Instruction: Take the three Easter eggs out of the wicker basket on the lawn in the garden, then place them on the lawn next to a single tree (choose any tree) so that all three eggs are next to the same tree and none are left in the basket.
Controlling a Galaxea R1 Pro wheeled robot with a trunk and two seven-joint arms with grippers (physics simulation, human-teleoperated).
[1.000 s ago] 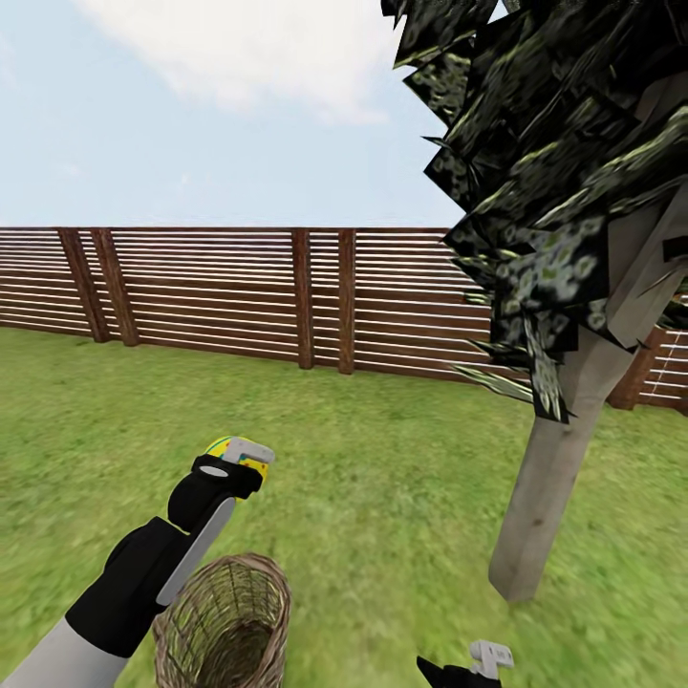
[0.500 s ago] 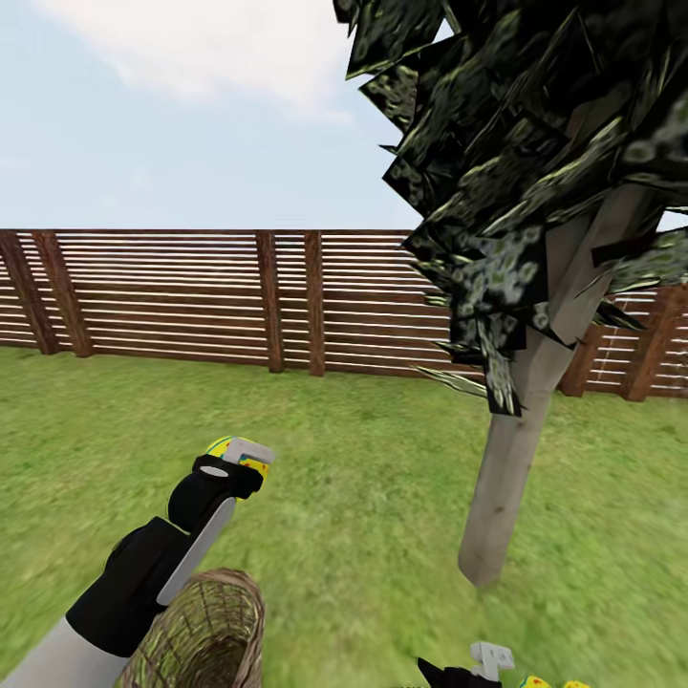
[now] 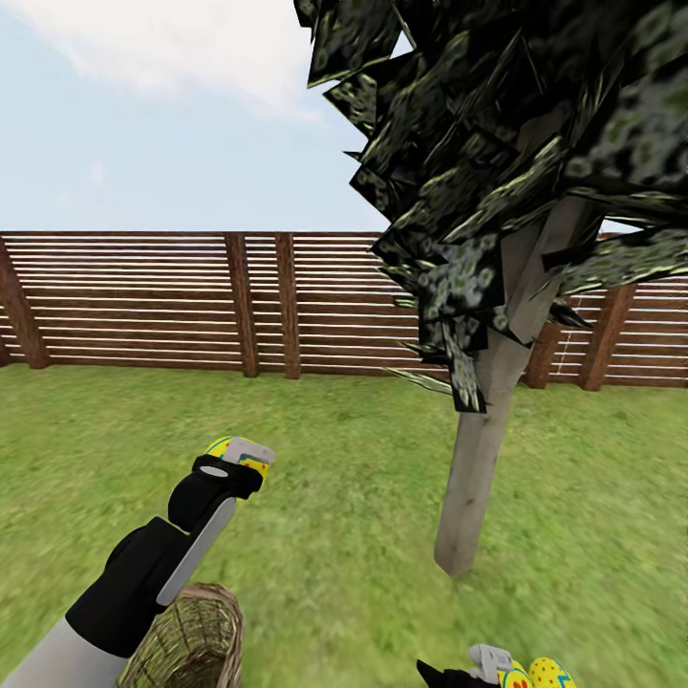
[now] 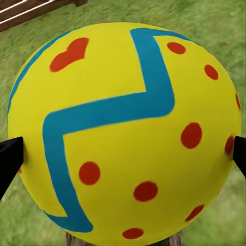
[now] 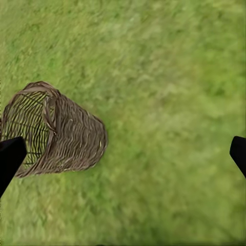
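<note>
My left gripper (image 3: 245, 453) is held up over the lawn (image 3: 354, 497), shut on a yellow Easter egg (image 4: 123, 128) with a blue zigzag and red dots; the egg (image 3: 222, 446) peeks out behind the fingers. The wicker basket (image 3: 191, 635) stands below that forearm and also shows under the right wrist (image 5: 56, 130). Two more yellow eggs (image 3: 517, 677) (image 3: 552, 672) lie on the grass at the bottom edge, beside my right gripper (image 3: 489, 659). Its fingers (image 5: 10, 159) stand wide apart, open, with grass and part of the basket between them. The tree (image 3: 473, 478) rises ahead to the right.
A brown slatted fence (image 3: 191, 301) closes the garden at the back. Dark foliage (image 3: 497, 153) hangs low over the trunk. Open grass lies between the basket and the trunk.
The view has turned right, so fence, tree and basket sit further left in the picture. Two eggs have come into view at the bottom right. Both arms keep their pose.
</note>
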